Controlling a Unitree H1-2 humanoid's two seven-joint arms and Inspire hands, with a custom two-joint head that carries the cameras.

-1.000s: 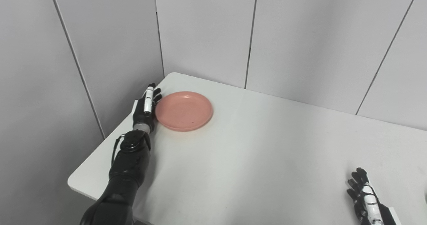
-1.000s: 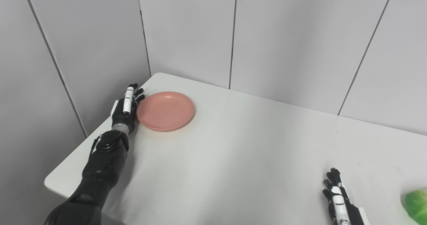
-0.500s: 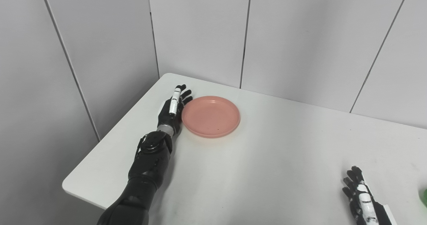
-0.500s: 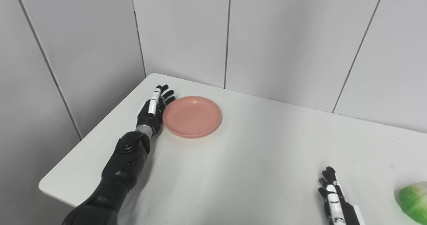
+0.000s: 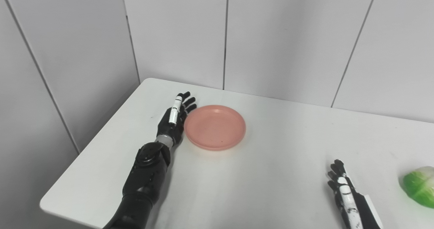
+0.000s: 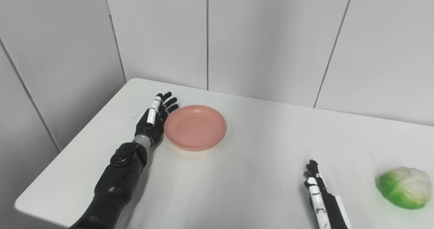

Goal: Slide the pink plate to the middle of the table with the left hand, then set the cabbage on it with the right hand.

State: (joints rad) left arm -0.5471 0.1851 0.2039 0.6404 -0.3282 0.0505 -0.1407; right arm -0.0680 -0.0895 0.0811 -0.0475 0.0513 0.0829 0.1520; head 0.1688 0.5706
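The left hand (image 5: 173,118), fingers straight and apart, stands edge-on against the left rim of the round pink plastic plate (image 5: 215,127) on the white bench (image 5: 271,174). The right hand (image 6: 318,195) stands on its edge with fingers straight, empty; the green-and-white cabbage (image 6: 405,187) sits well to its right. No writing is readable.

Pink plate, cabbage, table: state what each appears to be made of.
Pink plate: likely plastic or melamine, with an even matte colour, a thin raised rim and soft sheen.
Cabbage: probably a plastic or foam replica, given its glossy, saturated green fading to white.
Table: smooth white laminate or painted board, by its look; faint scuffs, rounded corner.
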